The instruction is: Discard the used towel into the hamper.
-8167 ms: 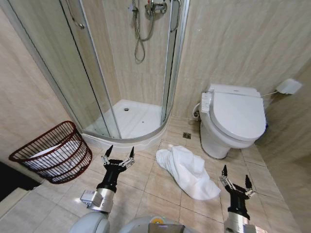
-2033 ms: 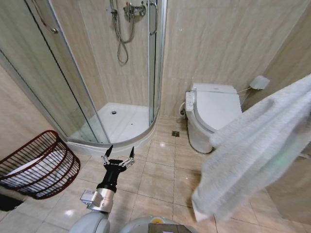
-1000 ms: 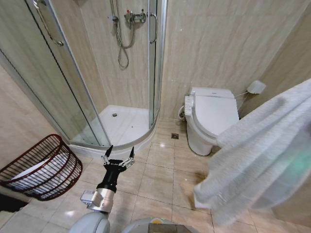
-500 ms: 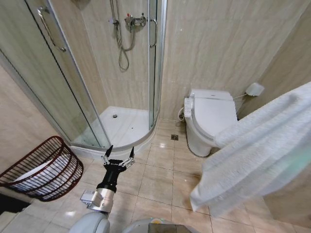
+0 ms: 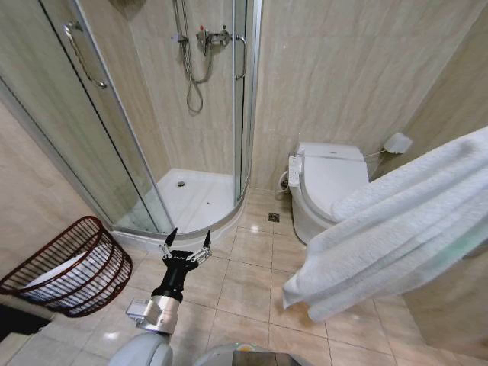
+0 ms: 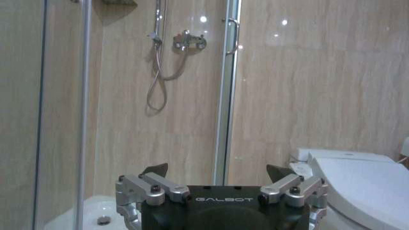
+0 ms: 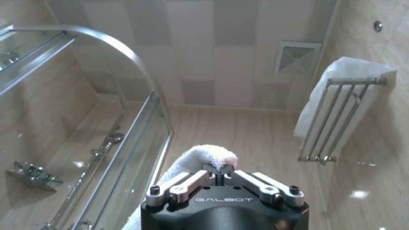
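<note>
The white towel [image 5: 396, 229] hangs in the air at the right of the head view, draped in front of the toilet. In the right wrist view my right gripper [image 7: 221, 168] is shut on a fold of the towel [image 7: 203, 156], pointing up toward the ceiling. The hamper [image 5: 67, 267], a dark reddish-brown wire basket with white cloth inside, lies tilted on the floor at the far left. My left gripper [image 5: 184, 241] stands open low in the middle, above the floor tiles, well right of the hamper.
A glass shower enclosure [image 5: 152, 122] fills the back left, with its white tray [image 5: 194, 194]. The toilet [image 5: 324, 183] stands at the back right against the wall. A towel rail [image 7: 338, 115] with a white towel is on the wall.
The head view has shifted, so the hamper sits further left and lower. The towel has been lifted off the floor and now hangs at the right. The left arm holds still.
</note>
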Available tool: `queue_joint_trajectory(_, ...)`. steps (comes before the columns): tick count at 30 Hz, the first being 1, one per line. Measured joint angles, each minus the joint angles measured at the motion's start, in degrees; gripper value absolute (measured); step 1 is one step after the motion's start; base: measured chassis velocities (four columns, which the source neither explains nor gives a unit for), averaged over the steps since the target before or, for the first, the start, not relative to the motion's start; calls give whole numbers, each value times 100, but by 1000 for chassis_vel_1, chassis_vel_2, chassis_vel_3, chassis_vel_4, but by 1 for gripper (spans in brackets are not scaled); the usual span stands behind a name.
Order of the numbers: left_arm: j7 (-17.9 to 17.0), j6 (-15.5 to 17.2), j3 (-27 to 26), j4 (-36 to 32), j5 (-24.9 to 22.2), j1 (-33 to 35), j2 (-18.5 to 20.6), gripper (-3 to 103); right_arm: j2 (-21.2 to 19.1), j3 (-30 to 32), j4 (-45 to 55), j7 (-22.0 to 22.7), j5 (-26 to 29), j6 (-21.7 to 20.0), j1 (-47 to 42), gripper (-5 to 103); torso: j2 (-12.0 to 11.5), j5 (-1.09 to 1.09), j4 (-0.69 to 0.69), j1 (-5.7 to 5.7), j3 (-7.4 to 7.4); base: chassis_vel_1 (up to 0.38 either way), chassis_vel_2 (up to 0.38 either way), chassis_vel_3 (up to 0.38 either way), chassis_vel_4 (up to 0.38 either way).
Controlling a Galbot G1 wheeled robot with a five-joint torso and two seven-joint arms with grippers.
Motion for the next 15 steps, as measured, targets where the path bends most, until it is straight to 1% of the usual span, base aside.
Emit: queue_joint_trajectory(15,0,0,0,0,0,0,0,100,-40,-1,-73,-54,1,43,15,2,364,0,0,135,229,0,0,0,0)
